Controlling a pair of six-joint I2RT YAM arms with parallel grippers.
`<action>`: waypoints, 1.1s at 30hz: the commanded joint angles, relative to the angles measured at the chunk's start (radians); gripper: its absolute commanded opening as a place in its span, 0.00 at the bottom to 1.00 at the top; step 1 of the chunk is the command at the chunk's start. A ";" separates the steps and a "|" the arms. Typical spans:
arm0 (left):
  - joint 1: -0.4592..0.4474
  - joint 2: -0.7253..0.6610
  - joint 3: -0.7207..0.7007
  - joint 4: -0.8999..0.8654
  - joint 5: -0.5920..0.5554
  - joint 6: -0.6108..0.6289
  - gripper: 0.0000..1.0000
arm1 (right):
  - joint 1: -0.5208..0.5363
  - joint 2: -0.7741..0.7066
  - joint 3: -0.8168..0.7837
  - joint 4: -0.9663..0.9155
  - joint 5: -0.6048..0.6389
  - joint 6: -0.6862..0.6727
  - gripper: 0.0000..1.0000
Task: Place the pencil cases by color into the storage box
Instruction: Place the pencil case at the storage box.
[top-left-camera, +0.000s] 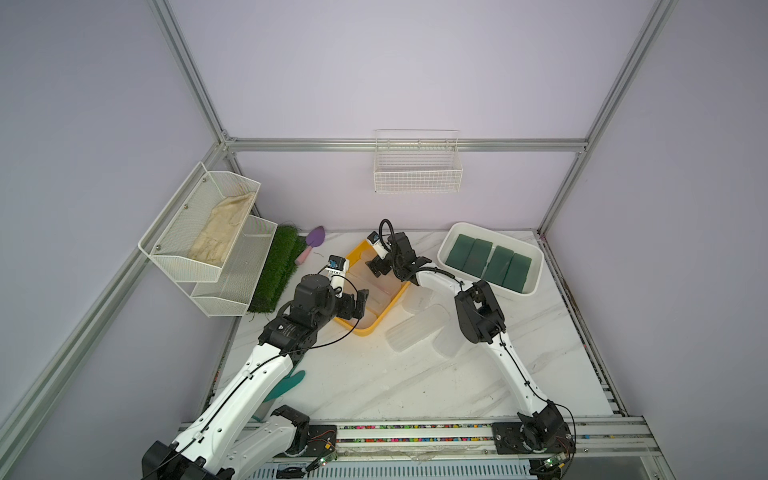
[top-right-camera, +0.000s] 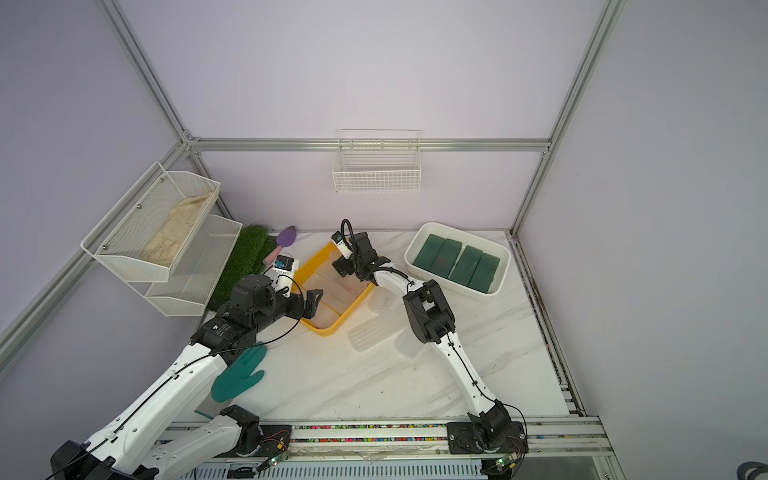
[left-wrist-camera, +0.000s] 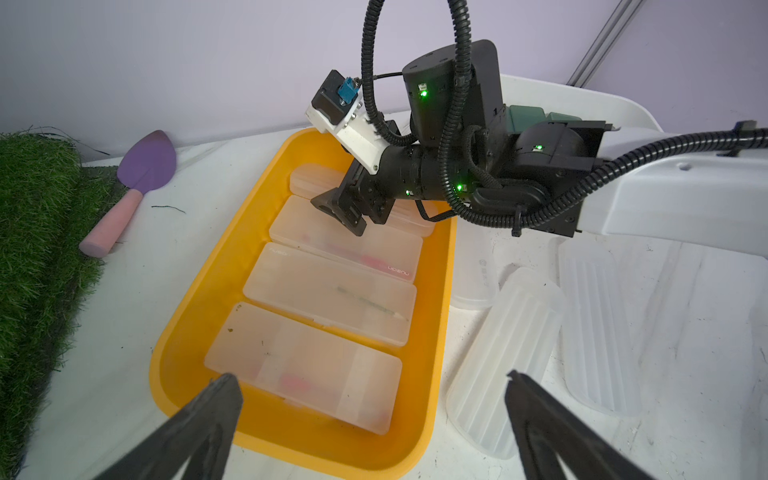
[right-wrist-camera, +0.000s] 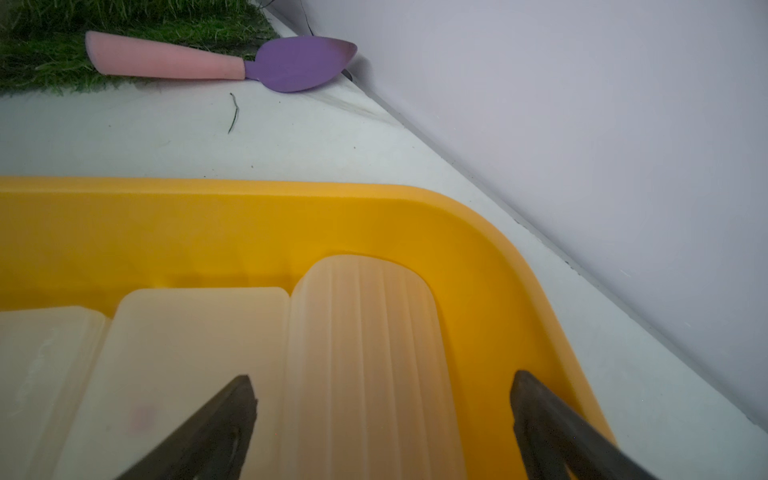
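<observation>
Several frosted clear pencil cases (left-wrist-camera: 328, 291) lie side by side in the yellow storage box (left-wrist-camera: 195, 299), seen in both top views (top-left-camera: 361, 332) (top-right-camera: 328, 330). Several dark green pencil cases (top-left-camera: 488, 259) (top-right-camera: 457, 262) fill the white box (top-left-camera: 536, 274). More frosted cases (top-left-camera: 417, 332) (left-wrist-camera: 511, 353) lie on the table between the boxes. My left gripper (left-wrist-camera: 372, 380) (top-left-camera: 359, 303) hovers open over the yellow box's near end. My right gripper (right-wrist-camera: 382, 380) (top-left-camera: 376, 268) stands open over the far end. A ribbed frosted case (right-wrist-camera: 365, 324) lies in the box under its spread fingers, untouched.
A green grass mat (top-left-camera: 278, 270) and a purple trowel with a pink handle (top-left-camera: 311, 243) lie left of the yellow box. A white mesh shelf (top-left-camera: 199, 241) stands at the left, and a wire basket (top-left-camera: 417, 170) hangs on the back wall. A teal glove (top-right-camera: 239, 374) lies under my left arm.
</observation>
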 joint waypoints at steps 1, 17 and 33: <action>0.008 -0.022 -0.032 0.050 -0.004 -0.008 1.00 | 0.006 -0.111 0.014 0.035 -0.015 0.063 0.97; 0.014 -0.017 -0.027 0.041 -0.018 -0.024 1.00 | 0.006 -0.200 -0.117 0.037 0.007 0.125 0.90; 0.025 0.048 0.006 0.026 -0.026 -0.072 1.00 | 0.008 -0.106 -0.128 0.002 -0.010 0.087 0.76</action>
